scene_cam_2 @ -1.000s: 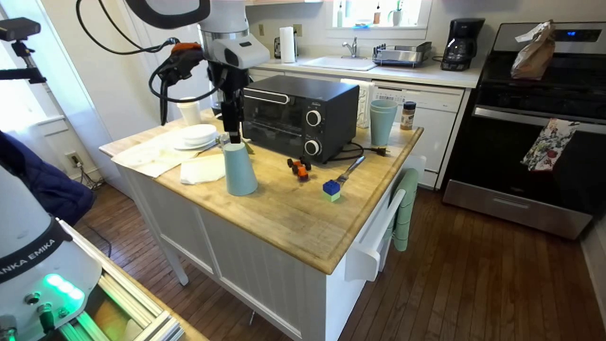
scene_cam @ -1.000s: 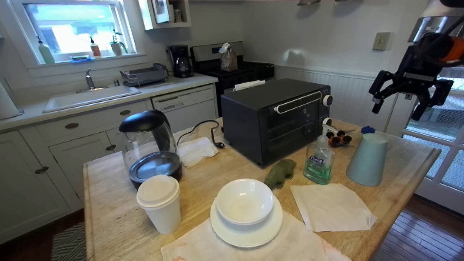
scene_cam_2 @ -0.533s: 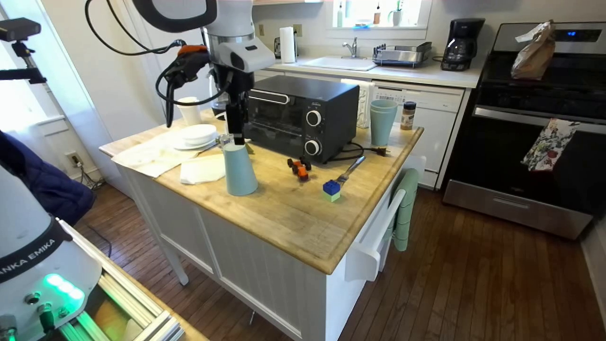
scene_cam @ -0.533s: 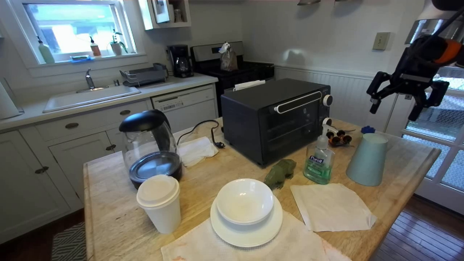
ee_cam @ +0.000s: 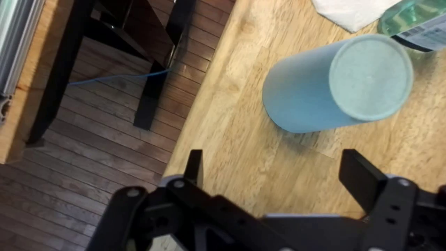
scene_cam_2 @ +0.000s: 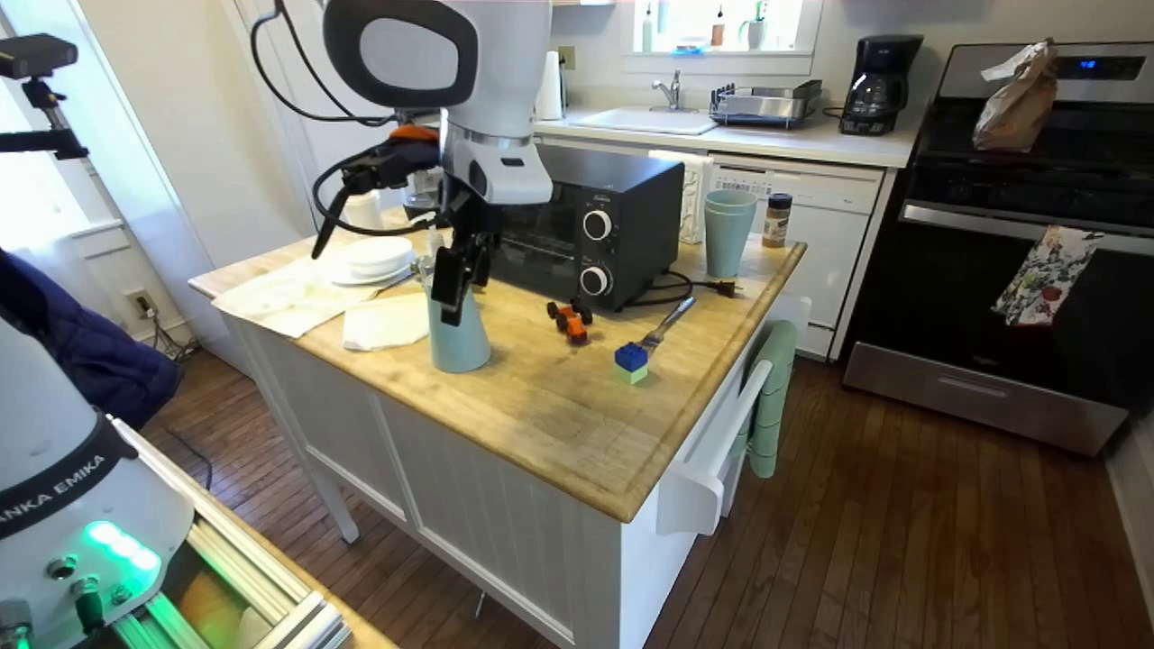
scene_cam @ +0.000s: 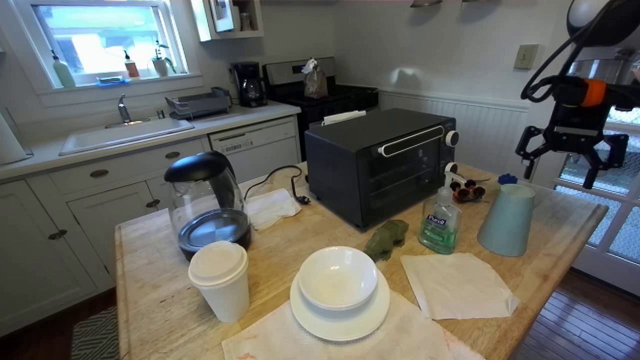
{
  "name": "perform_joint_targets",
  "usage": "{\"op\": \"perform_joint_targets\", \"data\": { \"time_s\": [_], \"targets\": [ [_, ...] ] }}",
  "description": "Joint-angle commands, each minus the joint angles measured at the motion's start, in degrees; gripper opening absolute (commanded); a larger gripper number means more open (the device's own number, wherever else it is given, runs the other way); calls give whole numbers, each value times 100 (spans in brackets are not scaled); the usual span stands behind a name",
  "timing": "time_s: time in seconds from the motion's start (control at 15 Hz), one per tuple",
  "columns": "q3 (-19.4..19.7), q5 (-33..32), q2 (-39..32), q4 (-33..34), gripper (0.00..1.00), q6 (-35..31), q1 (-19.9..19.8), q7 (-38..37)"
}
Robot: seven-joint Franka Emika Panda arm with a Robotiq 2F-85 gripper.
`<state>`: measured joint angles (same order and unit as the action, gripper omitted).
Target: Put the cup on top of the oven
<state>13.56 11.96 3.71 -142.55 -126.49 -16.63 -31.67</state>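
Jaws spread wide apart, the gripper [ee_cam: 273,164] has bare wood in the gap between its fingertips. At one o'clock from that gap in the wrist view is the cup [ee_cam: 338,83], clear of both fingers. It stands wide end down on the wooden table [scene_cam: 160,300], closed round base uppermost. In an exterior view a finger [scene_cam_2: 453,284] passes in front of the cup and hides part of it.

Reading the clock from the cup in an exterior view, the gripper hovers between one and two. The Purell bottle [scene_cam: 440,232] is just beside the cup at nine, with a green figurine [scene_cam: 386,240] farther along that line. At seven a white napkin [scene_cam: 460,287] lies flat. The black oven [scene_cam: 382,165] sits on the same table at ten, its glass door closed. Near eight comes a white bowl [scene_cam: 337,275] on a plate [scene_cam: 345,327], which rests on a cloth [scene_cam: 420,335]. Beyond these, closer to nine, are a white lidded cup [scene_cam: 225,290] and a glass kettle [scene_cam: 209,202] with a black lid.

Clocked again from the cup in an exterior view, an orange toy car [scene_cam_2: 572,323], a fork [scene_cam_2: 668,323] and a blue block [scene_cam_2: 631,356] on a pale green block [scene_cam_2: 630,374] are all around three. At two are nested blue-green tumblers [scene_cam_2: 728,234], rims up, a jar [scene_cam_2: 776,221] just beside them.
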Motion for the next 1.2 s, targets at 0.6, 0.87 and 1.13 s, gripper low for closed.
{"op": "perform_joint_targets", "data": {
  "time_s": [0.6, 0.87, 1.13],
  "targets": [
    [178, 1901, -1485, 1231, 100, 1325, -8, -317],
    [163, 2295, -1765, 1387, 100, 1792, -24, -270],
    [180, 2468, -2039, 1507, 100, 2090, -12, -252]
  ]
}}
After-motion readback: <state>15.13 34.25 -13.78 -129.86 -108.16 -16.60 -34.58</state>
